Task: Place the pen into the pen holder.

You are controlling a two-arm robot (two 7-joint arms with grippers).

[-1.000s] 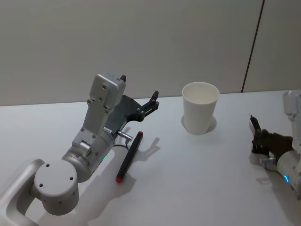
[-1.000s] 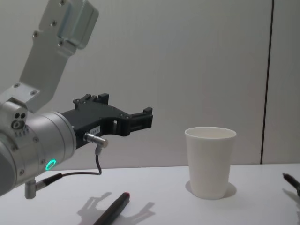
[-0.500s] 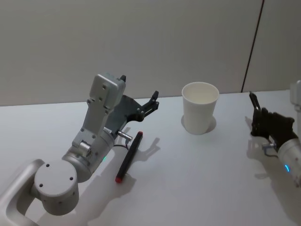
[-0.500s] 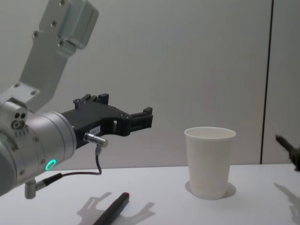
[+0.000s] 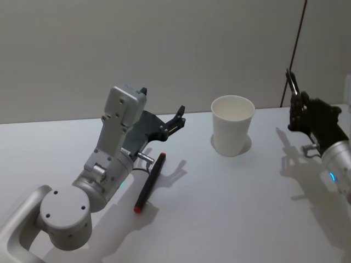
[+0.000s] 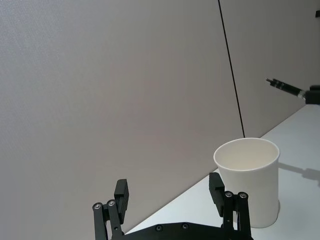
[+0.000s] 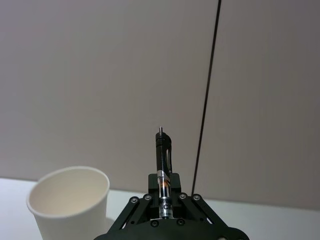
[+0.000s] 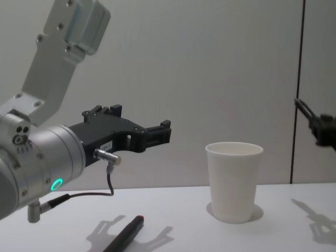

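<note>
The pen holder [image 5: 232,126], a white paper cup, stands upright on the table, also seen in the chest view [image 8: 233,181]. My right gripper [image 5: 299,107] hangs in the air to the right of the cup, higher than its rim, shut on a thin black pen [image 5: 290,78] that sticks up out of its fingers. In the right wrist view the pen [image 7: 161,155] is clamped by the right gripper [image 7: 162,187], with the cup [image 7: 67,205] off to one side. My left gripper [image 5: 178,118] hovers open left of the cup, holding nothing.
A second black pen with a red end [image 5: 150,175] lies on the white table [image 5: 230,208] under my left arm, seen in the chest view [image 8: 126,239] too. A grey wall with a dark vertical seam [image 5: 294,49] stands close behind the table.
My right gripper has risen with the black pen and moved farther back, from low over the table to above the cup's rim height. The left arm and the cup have stayed put.
</note>
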